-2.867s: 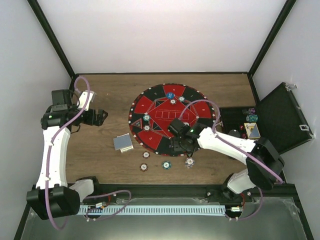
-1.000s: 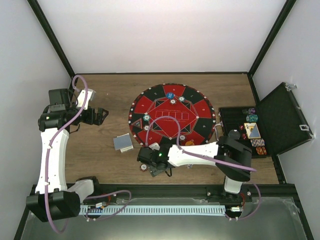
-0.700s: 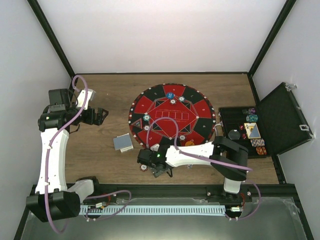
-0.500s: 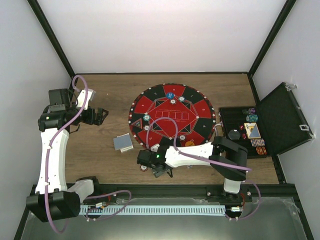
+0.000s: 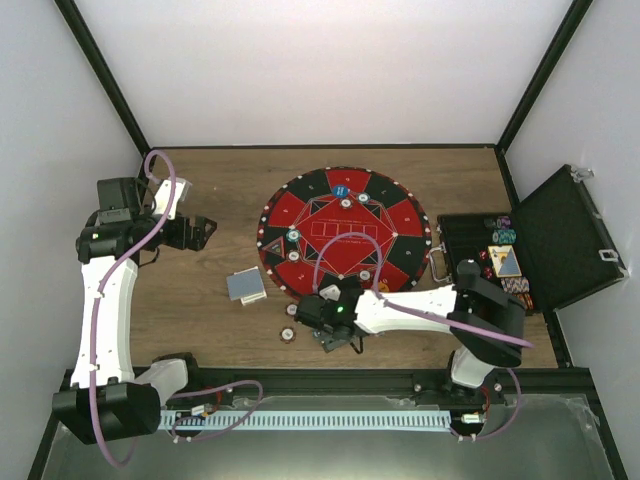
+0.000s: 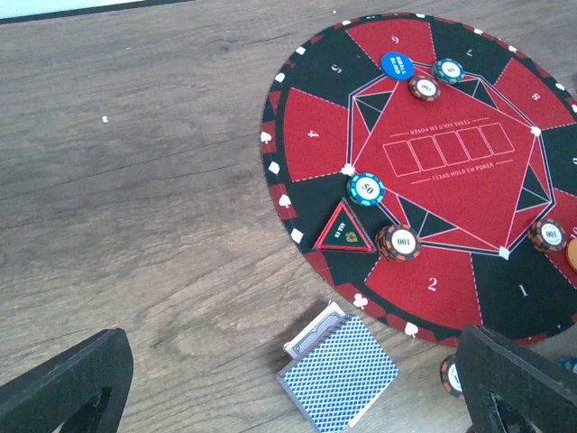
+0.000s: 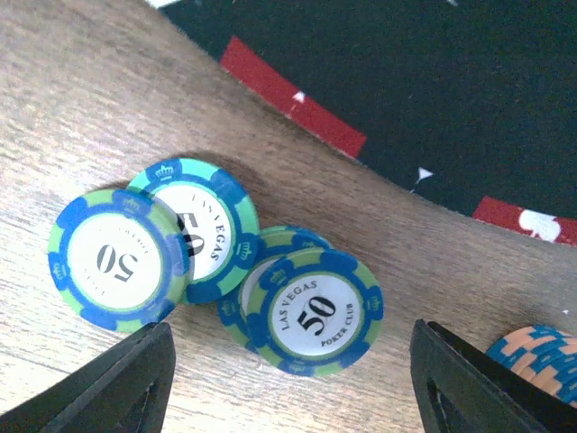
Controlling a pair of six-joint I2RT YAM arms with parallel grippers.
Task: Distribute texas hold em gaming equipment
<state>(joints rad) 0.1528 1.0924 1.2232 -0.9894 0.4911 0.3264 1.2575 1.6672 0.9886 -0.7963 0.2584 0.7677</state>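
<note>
Partly dealt: several chips [image 6: 398, 242] on mat [image 6: 451, 194], deck [image 6: 338, 374] beside it. Right gripper [image 7: 297, 388] part open, empty, over green 50s [image 7: 311, 311] on the wood just off the mat (unplaced, I judge). Left gripper [image 5: 206, 231] open, empty. Case [image 5: 565, 235] holds more.

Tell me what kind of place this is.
Probably a robot lab cell staged for poker: plain white walls enclose a wooden table holding a round Texas Hold'em mat and an open chip case.

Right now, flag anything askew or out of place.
The green-blue 50 chips on the wood beside the mat lie in a sloppy overlap, not a stack. The card deck is uneven too, one card poking out underneath.
</note>
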